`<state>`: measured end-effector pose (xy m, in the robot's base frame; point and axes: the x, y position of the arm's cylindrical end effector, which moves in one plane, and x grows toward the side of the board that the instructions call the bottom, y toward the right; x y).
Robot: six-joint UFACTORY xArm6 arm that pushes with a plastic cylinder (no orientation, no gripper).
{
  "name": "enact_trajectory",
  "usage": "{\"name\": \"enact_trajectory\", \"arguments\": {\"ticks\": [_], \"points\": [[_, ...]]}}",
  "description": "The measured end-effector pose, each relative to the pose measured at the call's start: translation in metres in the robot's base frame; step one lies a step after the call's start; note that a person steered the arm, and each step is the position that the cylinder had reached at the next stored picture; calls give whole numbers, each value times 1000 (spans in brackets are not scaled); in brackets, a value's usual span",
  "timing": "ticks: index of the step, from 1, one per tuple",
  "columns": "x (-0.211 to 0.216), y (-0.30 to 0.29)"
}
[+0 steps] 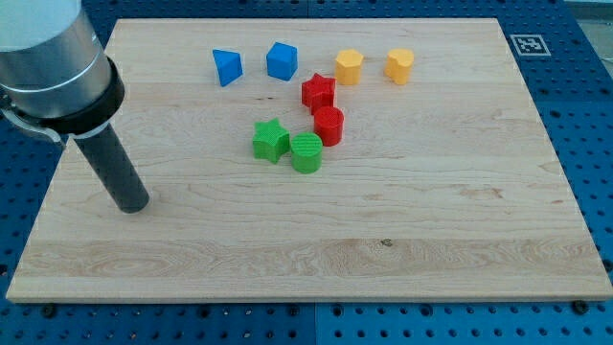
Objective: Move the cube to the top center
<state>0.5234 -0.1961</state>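
Wooden board (431, 220) lies on a blue pegboard (575, 86), with the blue cube (282, 60) near its top edge, just left of the red star (318, 91). My tip (132, 204) rests far down-left of that star, touching no block; no claw shows, only a bare rod holding nothing.

Single camera view, raised, looking obliquely down across the wooden board (383, 240). Near edge along the view's bottom, far edge at the view's top; sides converge upward. Whole board in frame, blue pegboard (575, 86) bordering it (fiducial tag (527, 44) at top right). Moderately close. No second view.
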Motion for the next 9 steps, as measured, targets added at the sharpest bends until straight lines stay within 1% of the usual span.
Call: {"name": "enact_trajectory", "arguments": {"ticks": [4, 5, 6, 8, 9], "points": [[-3, 1], [-18, 2], [-54, 3], [-144, 31], [-145, 32]]}}
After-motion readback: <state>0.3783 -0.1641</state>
